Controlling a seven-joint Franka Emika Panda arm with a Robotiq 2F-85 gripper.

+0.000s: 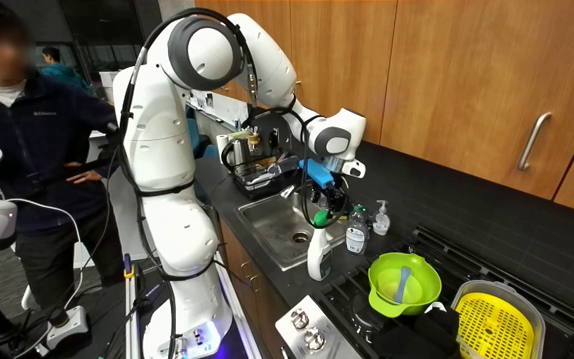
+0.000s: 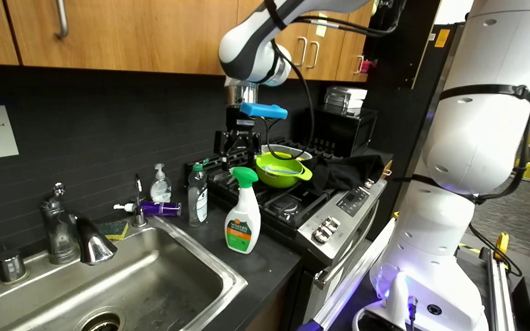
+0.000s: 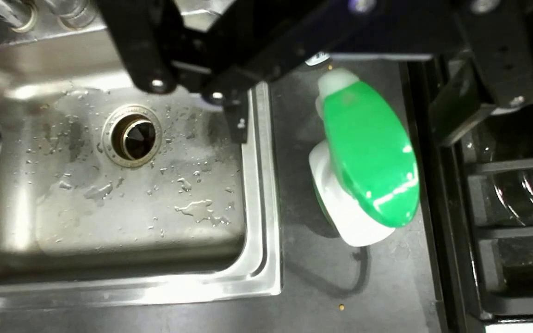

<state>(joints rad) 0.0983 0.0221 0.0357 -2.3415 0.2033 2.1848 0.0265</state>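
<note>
My gripper [image 3: 352,125] is open and holds nothing. In the wrist view its two fingers are wide apart, with the green head of a white spray bottle [image 3: 370,152] between and below them in the picture. The bottle stands upright on the dark counter between the sink and the stove; it also shows in both exterior views [image 1: 319,254] [image 2: 243,218]. The gripper [image 2: 238,161] points down above and behind the bottle in an exterior view; I see no contact. A clear bottle with a green cap [image 2: 197,197] and a clear pump bottle [image 2: 160,187] stand nearby.
A steel sink [image 3: 263,208] with a faucet [image 2: 62,234] lies beside the spray bottle. A purple bottle [image 2: 160,209] lies behind the sink. The stove [image 2: 325,220] bears a green bowl [image 1: 380,279], a black cloth [image 1: 416,334] and a yellow strainer [image 1: 496,324]. A dish rack [image 1: 257,184] stands beyond the sink.
</note>
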